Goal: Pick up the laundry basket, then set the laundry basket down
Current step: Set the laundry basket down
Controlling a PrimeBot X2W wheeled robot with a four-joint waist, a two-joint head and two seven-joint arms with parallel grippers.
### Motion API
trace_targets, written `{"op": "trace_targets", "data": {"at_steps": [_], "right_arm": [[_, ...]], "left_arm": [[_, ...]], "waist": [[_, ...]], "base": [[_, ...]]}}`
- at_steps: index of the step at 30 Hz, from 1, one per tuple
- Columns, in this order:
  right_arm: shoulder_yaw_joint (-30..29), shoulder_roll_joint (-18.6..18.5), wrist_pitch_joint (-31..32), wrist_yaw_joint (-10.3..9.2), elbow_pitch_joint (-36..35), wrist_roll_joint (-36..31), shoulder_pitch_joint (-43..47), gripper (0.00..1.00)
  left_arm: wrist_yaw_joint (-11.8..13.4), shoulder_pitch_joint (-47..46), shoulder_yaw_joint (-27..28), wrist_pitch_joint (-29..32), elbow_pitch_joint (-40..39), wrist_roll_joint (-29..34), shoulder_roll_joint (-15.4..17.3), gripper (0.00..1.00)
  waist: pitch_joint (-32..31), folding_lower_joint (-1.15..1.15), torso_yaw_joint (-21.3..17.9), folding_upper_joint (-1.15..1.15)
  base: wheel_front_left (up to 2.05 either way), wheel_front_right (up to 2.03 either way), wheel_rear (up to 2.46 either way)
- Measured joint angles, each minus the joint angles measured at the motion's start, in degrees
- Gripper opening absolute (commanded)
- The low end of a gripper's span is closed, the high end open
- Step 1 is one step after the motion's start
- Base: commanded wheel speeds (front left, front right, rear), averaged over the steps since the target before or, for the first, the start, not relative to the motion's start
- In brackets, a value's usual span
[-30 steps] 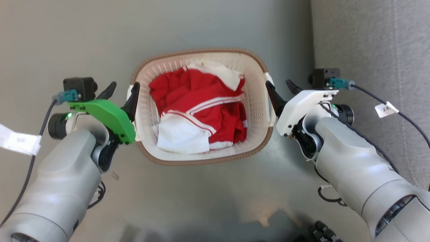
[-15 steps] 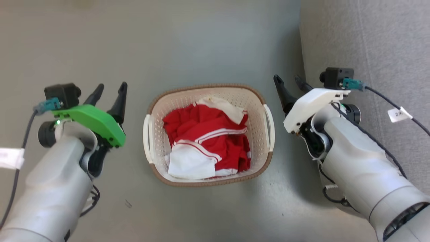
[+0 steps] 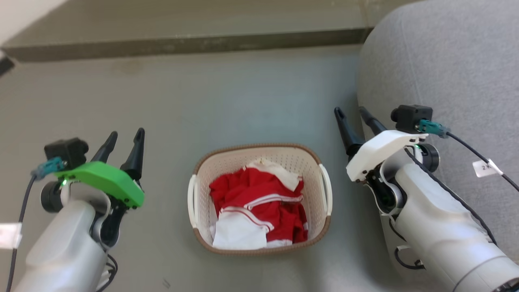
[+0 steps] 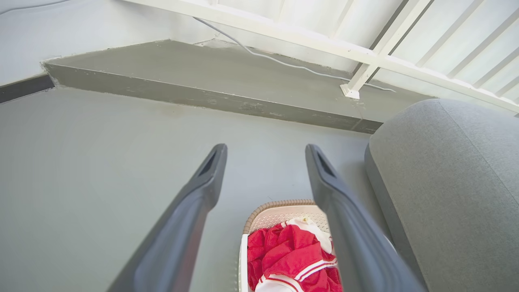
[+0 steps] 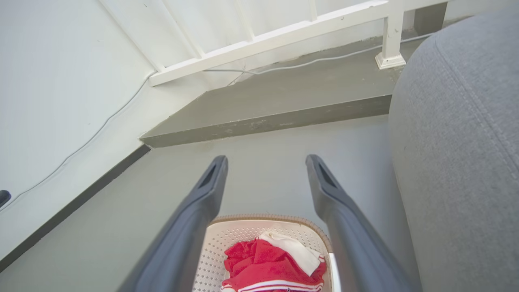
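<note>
Domestic interior. Grey upholstered sofa (image 3: 446,73) at right; basket (image 3: 259,146) of red-and-white clothes (image 3: 259,198) on the smooth grey floor (image 3: 202,101); raised step (image 3: 182,41) at the far side, white railing (image 4: 379,61) beyond it (cable (image 4: 279,61) along its foot).

Perforated plastic laundry basket (image 3: 312,174), woven-look rim.

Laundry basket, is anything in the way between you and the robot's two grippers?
No, nothing visible. The laundry basket sits on the floor between the left gripper and the right gripper, both open, with bare floor in each gap. The grey sofa is on the right gripper's far side, not between.
</note>
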Motion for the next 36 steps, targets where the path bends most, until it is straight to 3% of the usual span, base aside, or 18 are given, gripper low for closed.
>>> {"op": "trace_targets", "data": {"at_steps": [17,36], "right_arm": [[-10.4,-3.0,-0.1,-4.42,-16.6,-12.3,12.6,1.00],[-17.3,-3.0,-0.1,-6.06,-27.4,-21.5,23.9,1.00]], "left_arm": [[2.3,13.4,12.3,0.0,-15.2,11.2,-1.2,1.00],[2.3,25.0,21.2,0.0,-26.8,20.5,-3.7,1.00]], "waist": [[-11.6,0.00,0.6,0.00],[-13.2,0.00,0.7,0.00]], "base": [[0.00,0.00,0.00],[0.00,0.00,0.00]]}}
